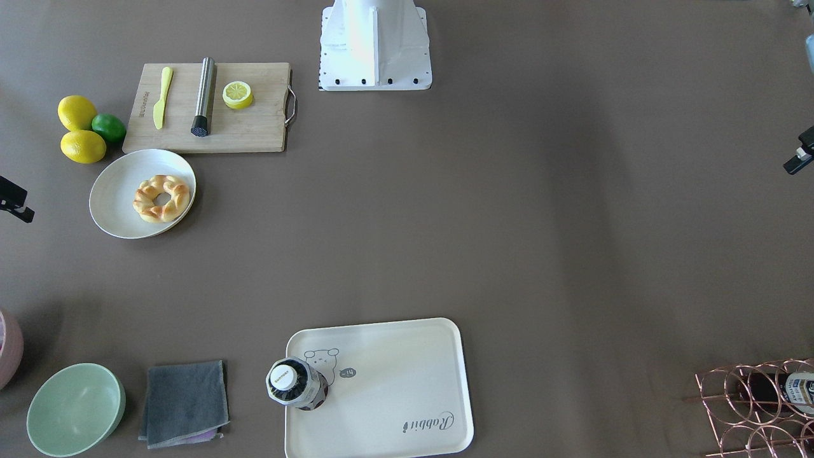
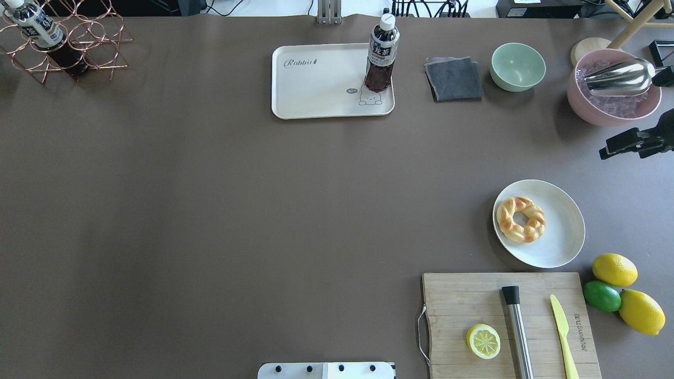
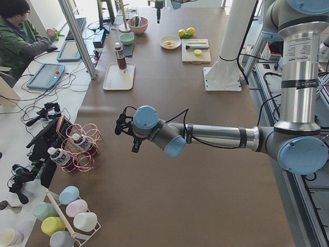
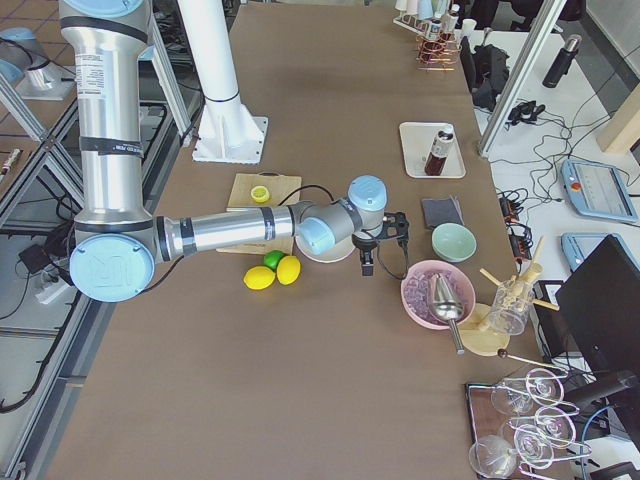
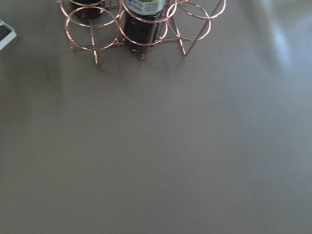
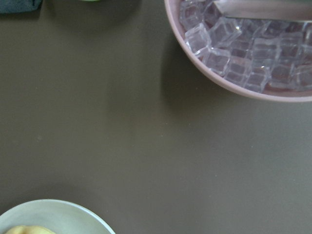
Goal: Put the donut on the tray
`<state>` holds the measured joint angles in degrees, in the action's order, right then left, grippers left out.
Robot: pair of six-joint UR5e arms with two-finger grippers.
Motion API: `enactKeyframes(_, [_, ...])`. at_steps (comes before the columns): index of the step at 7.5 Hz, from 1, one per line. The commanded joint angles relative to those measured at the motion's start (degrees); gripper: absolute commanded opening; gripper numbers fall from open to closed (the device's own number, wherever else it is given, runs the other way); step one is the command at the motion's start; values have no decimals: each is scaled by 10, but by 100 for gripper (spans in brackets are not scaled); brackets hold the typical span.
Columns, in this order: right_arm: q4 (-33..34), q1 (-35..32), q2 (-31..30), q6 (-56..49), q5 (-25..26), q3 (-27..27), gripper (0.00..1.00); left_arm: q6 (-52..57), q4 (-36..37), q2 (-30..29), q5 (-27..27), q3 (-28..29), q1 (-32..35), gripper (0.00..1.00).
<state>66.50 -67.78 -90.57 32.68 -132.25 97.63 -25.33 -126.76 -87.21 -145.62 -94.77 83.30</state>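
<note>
glossy golden-brown braided donut [image 2: 520, 219] sits on the round white plate [image 2: 564, 231] at overhead mid-right, cream tray [image 2: 316, 89] well off at top centre holding a bottle [image 2: 380, 55], the left gripper [image 3: 120, 125] and right gripper [image 2: 618, 146] are both spread

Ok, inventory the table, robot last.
cutting board: 1, wood, bearing lemon half, rod, knife
plate: 1, white, beside board
donut: 1, golden-brown, on plate
tray: 1, cream, far edge
bottle: 1, dark, on tray
lemons: 2, yellow, beside board
lime: 1, green, beside lemons
cloth: 1, grey, beside tray
bowl: 1, green, beside cloth
ice bowl: 1, pink, right
rack: 1, copper, far left
right tool: 1, black, by ice bowl
left tool: 1, black, near rack
</note>
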Motion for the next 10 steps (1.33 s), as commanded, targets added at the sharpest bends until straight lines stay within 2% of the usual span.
enactKeyframes(1, [-142, 73, -15, 156, 19, -31, 94, -115, -89, -4, 4, -2, -43, 99])
enactKeyframes(3, [-209, 119, -42, 213, 35, -33, 90, -117, -93, -4, 6, -3, -57, 99])
enactKeyframes(5, [-249, 137, -80, 218, 43, -32, 73, -117, -93, -10, 7, -3, -57, 99])
enactKeyframes(7, [-262, 153, -90, 220, 53, -34, 57, -117, -96, -10, 7, -3, -57, 99])
enactKeyframes(8, [-262, 164, -90, 223, 62, -38, 39, -117, -97, -9, 7, -7, -57, 99])
enactKeyframes(9, [-262, 166, -89, 224, 63, -38, 25, -118, -96, -9, 7, -8, -57, 99])
enactKeyframes(10, [-262, 169, -88, 224, 65, -38, 24, -118, -97, -9, 7, -9, -57, 99])
